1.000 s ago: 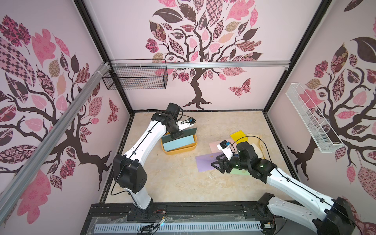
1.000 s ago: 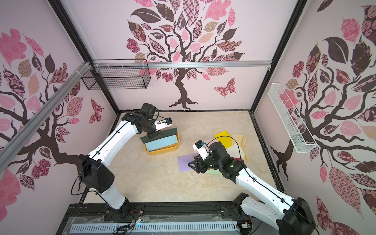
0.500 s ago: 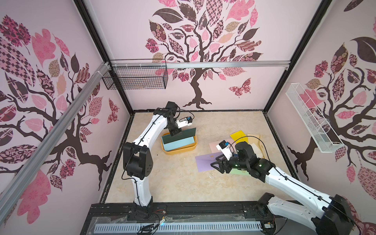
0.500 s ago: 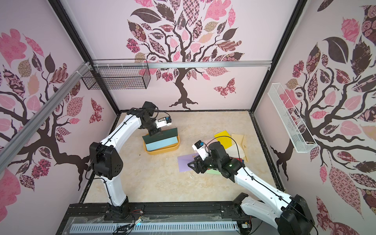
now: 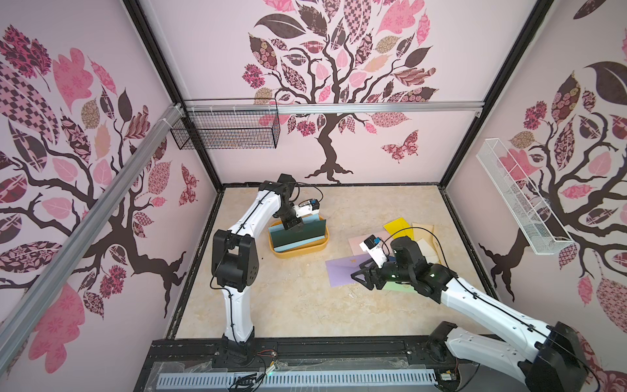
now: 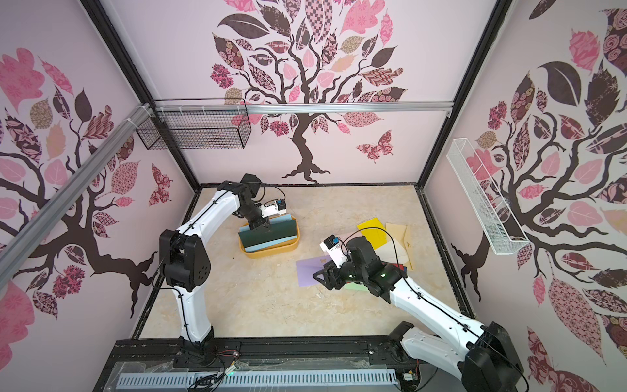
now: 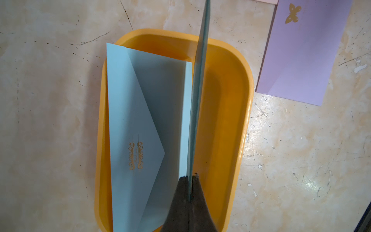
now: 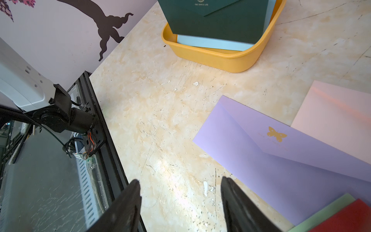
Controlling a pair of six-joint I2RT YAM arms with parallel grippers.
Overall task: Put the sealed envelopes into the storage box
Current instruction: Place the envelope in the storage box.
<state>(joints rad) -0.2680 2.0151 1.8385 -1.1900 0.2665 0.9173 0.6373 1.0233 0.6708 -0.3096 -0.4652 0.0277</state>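
dark green envelope (image 7: 197, 100) edge-on in left gripper (image 7: 189, 179), light blue envelope (image 8: 210, 42) beside it

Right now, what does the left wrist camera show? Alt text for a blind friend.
The left gripper pinches a dark green envelope, edge-on, upright in the orange-yellow storage box. A light blue envelope rests inside, one edge over the rim; a lilac envelope with a gold butterfly lies on the table nearby.
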